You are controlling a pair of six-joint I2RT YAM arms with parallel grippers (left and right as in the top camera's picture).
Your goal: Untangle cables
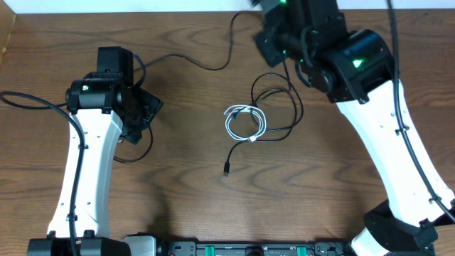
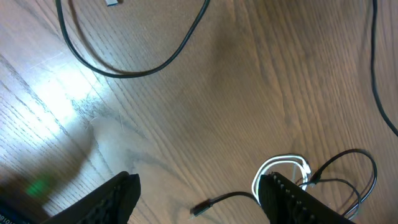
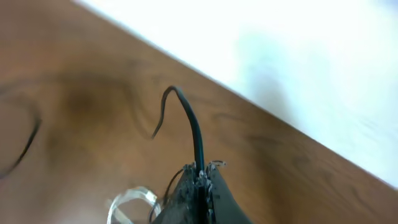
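On the brown wooden table point(image 1: 185, 153), right gripper point(image 3: 200, 172) pinches a black cable point(image 3: 193, 129); left gripper point(image 2: 199, 184) spread.

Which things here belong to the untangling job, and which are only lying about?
For the job: white cable, looped black cable, long black cable.
Just there: table, thick black wire on the left arm.

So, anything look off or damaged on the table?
Nothing damaged or spilled. White cable lies coiled mid-table, overlapping a black loop, not yet separated. Right hand is shut on a black cable.
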